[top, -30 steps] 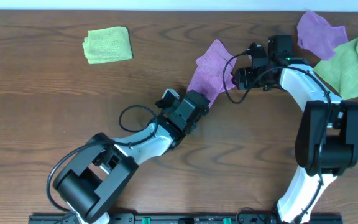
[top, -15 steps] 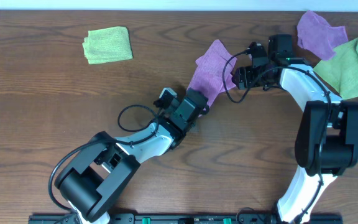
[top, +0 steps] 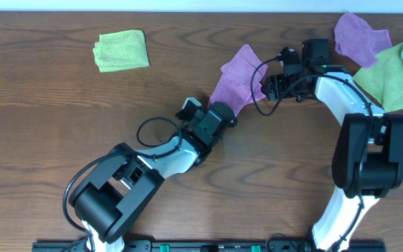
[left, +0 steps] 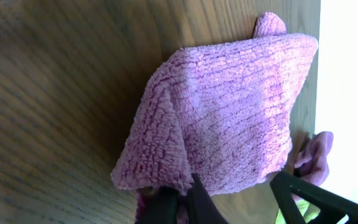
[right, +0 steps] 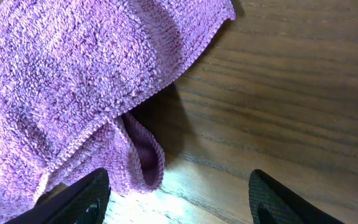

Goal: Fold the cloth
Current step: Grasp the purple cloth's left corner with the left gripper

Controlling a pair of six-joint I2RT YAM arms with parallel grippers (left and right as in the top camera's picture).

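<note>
Bright, even light; the cloth (right: pixel 73 74) casts a soft shadow (left-wrist edge overexposed).

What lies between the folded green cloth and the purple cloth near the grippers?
Only bare wooden table, seen in the overhead view, between the green cloth and the purple cloth.
</note>
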